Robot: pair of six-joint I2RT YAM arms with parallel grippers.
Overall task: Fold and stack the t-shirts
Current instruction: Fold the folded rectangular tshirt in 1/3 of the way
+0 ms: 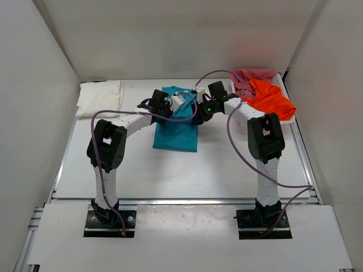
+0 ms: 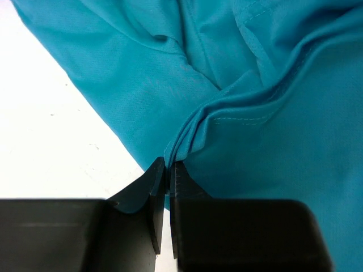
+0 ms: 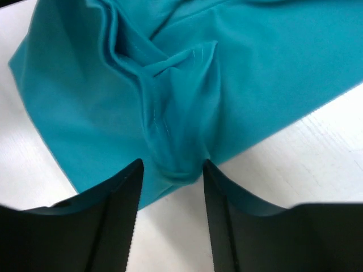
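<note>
item: teal-blue soft cloth t-shirt, folded strip, mid table, long axis 12 to 6. your left gripper is clenched on its 10 o'clock edge. your right gripper, jaws apart, straddles a pucker at 2 o'clock.

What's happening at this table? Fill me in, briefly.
Both arms are on the teal shirt lying mid-table. The left gripper is pinched shut on a bunched edge; the right gripper stands open around a fold, not clamping it. A white shirt lies folded at the far left; the orange shirt and pink shirt sit crumpled in the basket at far right.
</note>
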